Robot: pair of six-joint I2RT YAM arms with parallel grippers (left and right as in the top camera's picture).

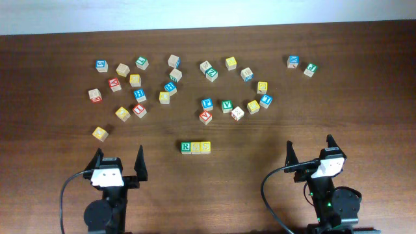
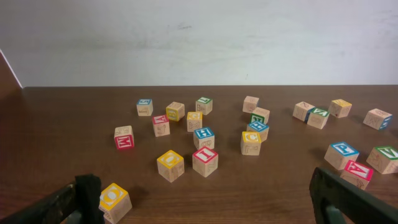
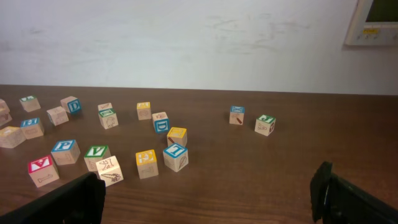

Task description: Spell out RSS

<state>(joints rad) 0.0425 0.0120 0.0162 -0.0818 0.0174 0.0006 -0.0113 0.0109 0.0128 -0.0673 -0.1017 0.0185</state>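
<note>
The row of three cubes (image 1: pixel 196 147) lies on the surface (image 1: pixel 253 170) between the two arms, sides touching: one green-bordered R cube (image 1: pixel 186 147), then two yellow cubes (image 1: pixel 205 147). Being small wooden blocks, they are probably light, stiff and a little smooth. A pinch across two opposite flat faces should hold one, and in the row only the near and far faces are free. I count twenty-seven loose cubes (image 1: pixel 170 86) scattered farther back. The left tool (image 1: pixel 119 156) and right tool (image 1: pixel 310 146) both stand apart, holding nothing.
</note>
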